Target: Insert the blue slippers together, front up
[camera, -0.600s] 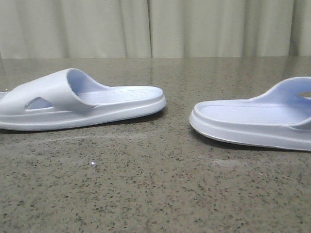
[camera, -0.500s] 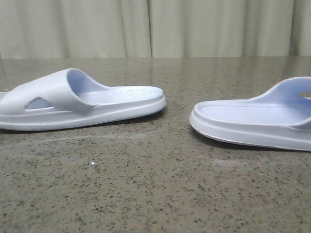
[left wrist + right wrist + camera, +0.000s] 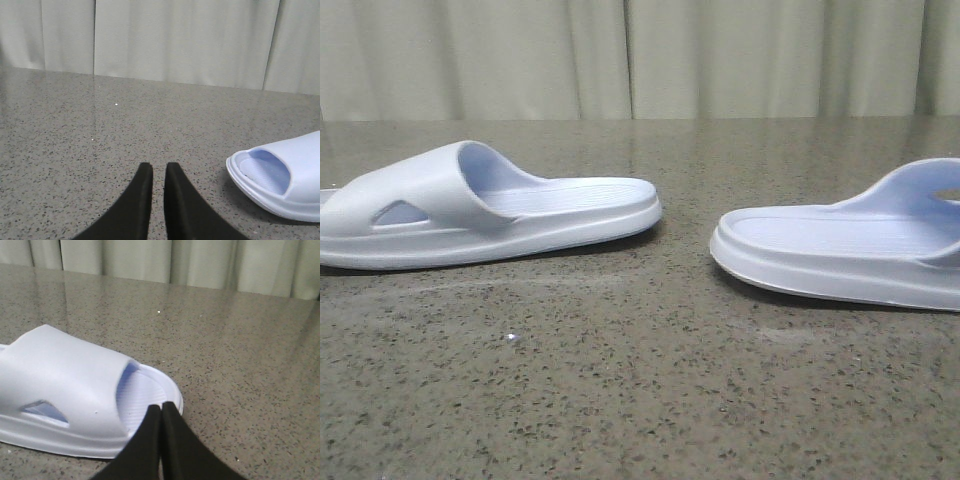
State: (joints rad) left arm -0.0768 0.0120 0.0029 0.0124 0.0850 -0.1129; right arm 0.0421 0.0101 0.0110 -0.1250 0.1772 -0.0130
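Two pale lavender-blue slippers lie sole-down on the speckled table, apart from each other. The left slipper point(image 3: 490, 205) has its strap at the left; the right slipper point(image 3: 850, 250) has its strap at the right edge of the front view. Neither gripper shows in the front view. My left gripper point(image 3: 159, 167) is empty, its fingers nearly together with a thin gap, beside one slipper point(image 3: 280, 180) and not touching it. My right gripper point(image 3: 161, 406) is shut and empty, its tips in front of the rim of one slipper point(image 3: 65, 385); I cannot tell whether they touch.
The grey speckled stone table point(image 3: 640, 380) runs to a pale curtain point(image 3: 640, 60) at the back. A gap of bare table separates the two slippers.
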